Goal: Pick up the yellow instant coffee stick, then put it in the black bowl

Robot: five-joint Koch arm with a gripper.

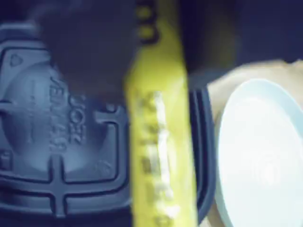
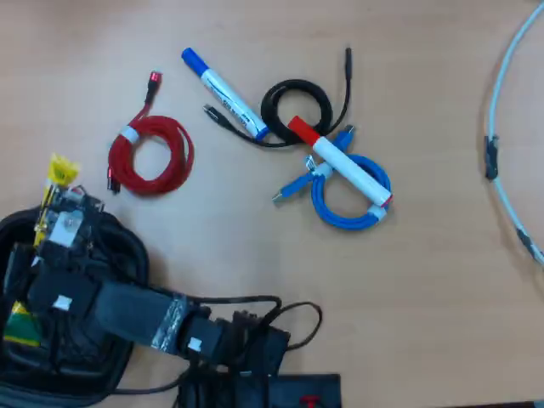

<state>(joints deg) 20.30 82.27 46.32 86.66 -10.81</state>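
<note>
Black plastic first: the black bowl point(image 2: 127, 255), biggest thing on the wooden table point(image 2: 255, 246), at the lower left of the overhead view, mostly covered there by the arm point(image 2: 136, 310) reaching across it. Ribbed cross and raised lettering of the bowl's base plain in the wrist view point(image 1: 61, 142), filling the left half, the rim running down just right of centre. Held over that bowl, the yellow instant coffee stick point(image 1: 158, 142): long axis straight up and down the wrist view, crossing the bowl's right-hand part just inside the rim. From above, one yellow end point(image 2: 61, 170) poking past the bowl's upper edge, a green and yellow end point(image 2: 20, 325) showing lower down over the bowl's left side; long axis therefore roughly across the arm's reach, most of the length above the bowl. Gripper point(image 2: 56, 212) directly over the bowl's upper left, apparently pinching the stick about its middle; contact itself hidden and blurred, so judged from the stick hanging off the table rather than seen. Beside the bowl's rim in the wrist view, a pale round lid-like thing point(image 1: 260, 156), identity unclear. Well away from the bowl, up and to the right: red cable coil point(image 2: 151, 155), blue-capped marker point(image 2: 223, 92), red-capped marker point(image 2: 340, 161). Judgement: release likely to land the stick inside, though the overhanging yellow end may catch the rim.
</note>
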